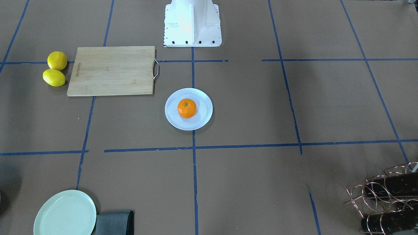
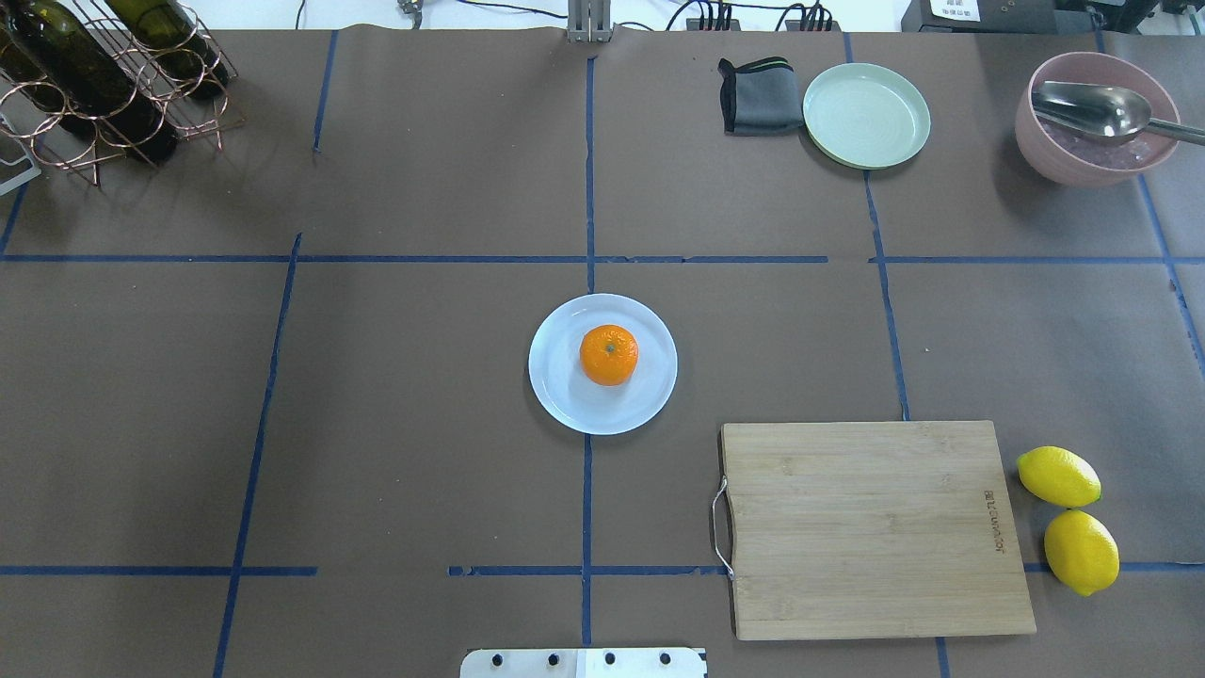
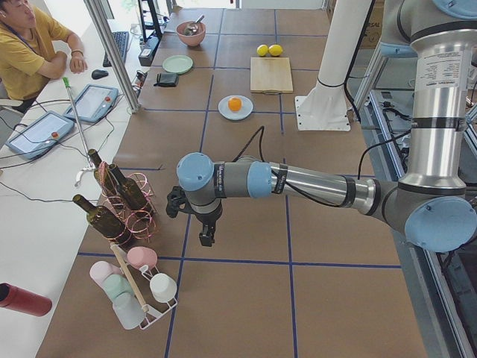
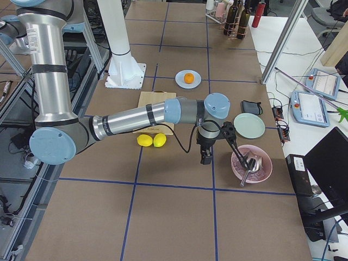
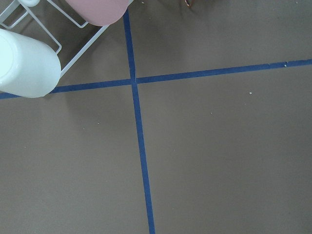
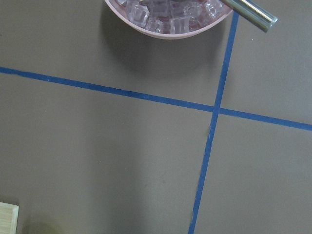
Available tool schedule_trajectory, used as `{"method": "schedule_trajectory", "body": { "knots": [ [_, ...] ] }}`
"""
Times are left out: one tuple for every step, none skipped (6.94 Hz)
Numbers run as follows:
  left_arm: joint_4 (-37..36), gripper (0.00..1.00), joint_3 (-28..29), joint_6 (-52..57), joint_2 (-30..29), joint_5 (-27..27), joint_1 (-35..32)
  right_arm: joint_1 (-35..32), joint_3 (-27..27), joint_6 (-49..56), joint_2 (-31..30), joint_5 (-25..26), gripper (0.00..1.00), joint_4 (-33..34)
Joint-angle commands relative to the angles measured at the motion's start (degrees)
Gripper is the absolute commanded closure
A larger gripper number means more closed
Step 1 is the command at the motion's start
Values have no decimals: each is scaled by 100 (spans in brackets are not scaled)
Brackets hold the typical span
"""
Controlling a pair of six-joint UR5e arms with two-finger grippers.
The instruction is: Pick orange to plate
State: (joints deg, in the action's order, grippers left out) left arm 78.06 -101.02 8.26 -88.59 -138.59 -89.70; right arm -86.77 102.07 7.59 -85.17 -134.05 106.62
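Already: orange [image 2: 608,354] sits mid plate [image 2: 565,400], stem up | L gripper [image 3: 203,237] & R gripper [image 4: 205,159] both well apart from it, fingers wide open | looks done; any retreat shld stay high, clear of rim

Brown taped table [image 2: 377,424], white plate [image 2: 557,395], board [image 2: 875,527], lemons [image 2: 1059,476]
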Motion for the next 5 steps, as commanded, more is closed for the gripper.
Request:
{"method": "schedule_trajectory", "body": {
  "knots": [
    [557, 0, 109, 1, 27, -2, 6, 54, -20, -30, 88, -7, 0, -18],
    [762, 0, 118, 9, 79, -10, 6, 63, -64, -38, 88, -16, 0, -27],
    [825, 0, 423, 44, -17, -10, 6, 116, -82, -38, 88, -25, 0, -45],
    [834, 0, 417, 79, -113, -2, 6, 108, -91, -30, 88, -42, 0, -54],
    [817, 0, 400, 105, -280, 7, 6, 107, -100, -30, 79, -43, 0, -54]
  ]
}}
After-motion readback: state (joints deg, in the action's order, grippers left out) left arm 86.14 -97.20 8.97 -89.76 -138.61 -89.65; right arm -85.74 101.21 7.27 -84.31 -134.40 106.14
